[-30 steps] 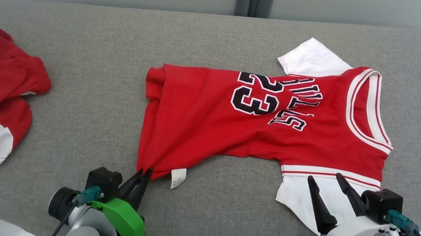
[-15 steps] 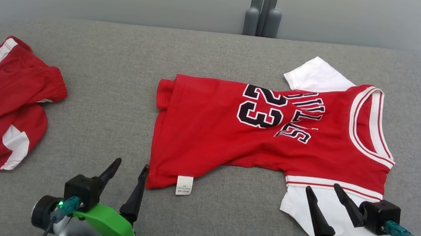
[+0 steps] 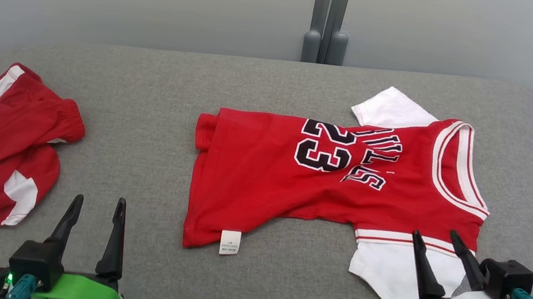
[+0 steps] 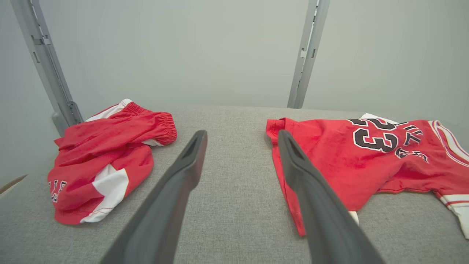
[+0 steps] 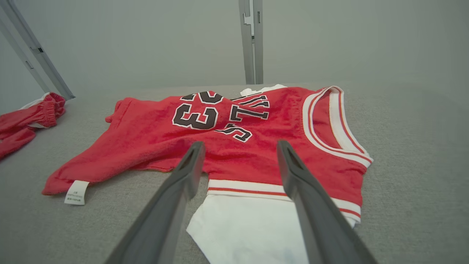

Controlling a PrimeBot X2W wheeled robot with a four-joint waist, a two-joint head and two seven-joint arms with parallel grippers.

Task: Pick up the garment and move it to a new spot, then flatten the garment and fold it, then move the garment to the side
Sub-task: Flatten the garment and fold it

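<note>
Over the middle of the grey woven cushion [image 3: 145,97]: red basketball jersey [image 3: 261,181] with black 23 and white trim, spread out, number side up.
Jersey lie: neck opening toward 3 o'clock, hem toward 9 o'clock, soft creases across the body.
Far white sleeve [image 3: 392,111]: at 12 o'clock of the red body, flat on the cushion.
Near white sleeve [image 3: 386,278]: at 5 o'clock of the red body, below the striped armhole band.
Small white care label [image 3: 230,242]: at the hem corner, 7 o'clock of the jersey, lying on the cushion.
Left gripper [image 3: 100,198]: at 7 o'clock of the head view, jaws wide apart, holding nothing, over bare cushion between shorts and hem, apart from both.
Right gripper [image 3: 434,233]: at 5 o'clock, jaws wide apart, nothing gripped, fingertips over the near sleeve and band; contact with cloth unclear.
Crumpled red-and-white shorts [image 3: 10,144]: at 9 o'clock, well apart from the jersey, near the cushion's edge.
Grey metal post [image 3: 328,13]: at 12 o'clock, behind the cushion, against a pale wall.
</note>
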